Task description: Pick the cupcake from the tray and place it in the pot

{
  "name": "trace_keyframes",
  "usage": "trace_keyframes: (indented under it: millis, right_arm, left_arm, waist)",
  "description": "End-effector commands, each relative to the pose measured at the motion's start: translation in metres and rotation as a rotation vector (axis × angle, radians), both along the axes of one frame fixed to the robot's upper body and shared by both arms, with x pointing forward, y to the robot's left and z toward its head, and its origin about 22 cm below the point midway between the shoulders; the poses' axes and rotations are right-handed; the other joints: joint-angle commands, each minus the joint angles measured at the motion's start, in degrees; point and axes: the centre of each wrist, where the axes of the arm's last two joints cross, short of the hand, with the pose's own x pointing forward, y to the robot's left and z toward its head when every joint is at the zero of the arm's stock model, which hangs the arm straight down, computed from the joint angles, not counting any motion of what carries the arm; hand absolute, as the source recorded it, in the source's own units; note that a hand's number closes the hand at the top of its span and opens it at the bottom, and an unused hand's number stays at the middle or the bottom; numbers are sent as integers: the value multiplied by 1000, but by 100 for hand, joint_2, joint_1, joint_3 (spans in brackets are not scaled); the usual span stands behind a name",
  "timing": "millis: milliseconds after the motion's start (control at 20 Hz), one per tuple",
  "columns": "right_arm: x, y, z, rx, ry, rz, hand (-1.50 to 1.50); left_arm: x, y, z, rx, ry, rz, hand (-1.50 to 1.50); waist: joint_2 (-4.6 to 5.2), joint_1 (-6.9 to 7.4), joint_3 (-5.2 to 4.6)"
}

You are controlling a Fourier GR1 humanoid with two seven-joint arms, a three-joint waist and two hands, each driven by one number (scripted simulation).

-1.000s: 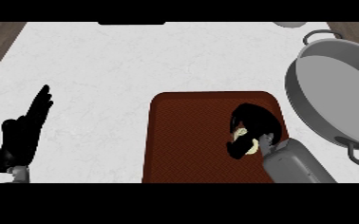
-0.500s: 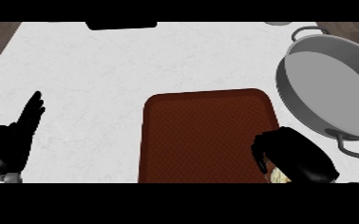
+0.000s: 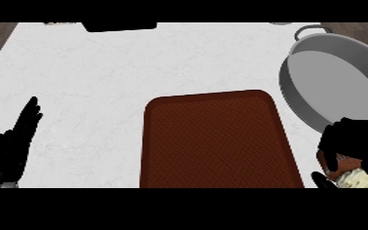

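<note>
right hand point(image 3: 348, 137) curls round what looks like the cupcake point(image 3: 352, 175) beside the pot point(image 3: 316, 80), left hand point(image 3: 19, 143) flat.

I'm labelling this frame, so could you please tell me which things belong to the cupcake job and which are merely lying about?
Job: cupcake, held by the right hand; tray; pot.
Lying about: black object at the top of the view; left hand, resting open at the left edge.
</note>
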Motion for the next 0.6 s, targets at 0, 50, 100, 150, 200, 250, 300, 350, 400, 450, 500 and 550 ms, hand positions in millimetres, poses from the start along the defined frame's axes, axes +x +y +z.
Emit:
trace_keyframes:
  millis: [0, 50, 100, 150, 200, 250, 300, 350, 400, 450, 500, 550]
  right_arm:
    - [-14, -19, 27, 179, -100, -37, 150]
    - [-11, -34, 20, 222, -92, -65, 150]
    - [-15, -42, 24, 243, -93, -64, 150]
    - [-12, -51, 38, 261, -88, -80, 150]
    - [-11, -63, 31, 275, -93, -83, 150]
    - [-14, -70, 33, 317, -88, -102, 150]
    - [-17, -73, 28, 346, -109, -109, 150]
    - [-6, -84, 27, 357, -99, -107, 150]
    - [-8, -91, 34, 374, -113, -104, 150]
    - [-4, -105, 60, 364, -110, -98, 150]
    - [5, -111, 52, 384, -118, -119, 150]
    - [4, -129, 48, 403, -134, -122, 150]
  left_arm:
    - [6, -2, 5, -3, -18, -24, 0]
    - [-2, -13, -2, -12, -10, -25, 0]
    - [4, 6, 9, -1, 2, -5, 0]
    - [10, -14, 4, -8, -15, -29, 0]
    - [3, 2, 3, -10, -5, -44, 0]
    - [7, -14, 7, -3, -20, -46, 0]
    - [9, 10, 0, -3, -11, -30, 0]
    - [11, -7, 4, -10, -6, -63, 0]
    - [20, -3, 6, -7, -13, -59, 0]
    - [13, -17, 3, -12, -28, -78, 0]
    - [17, -19, -6, -4, -29, -68, 0]
    - [8, -18, 8, -3, -21, -79, 0]
  waist:
    - [41, 79, -7]
    - [43, 114, 1]
    - [45, 105, -1]
    - [63, 172, -9]
    - [73, 262, -9]
    - [66, 243, -8]
    - [79, 261, -13]
    - [93, 367, -12]
    - [94, 350, -14]
    - [89, 370, -15]
    - [103, 409, -16]
    - [94, 424, -11]
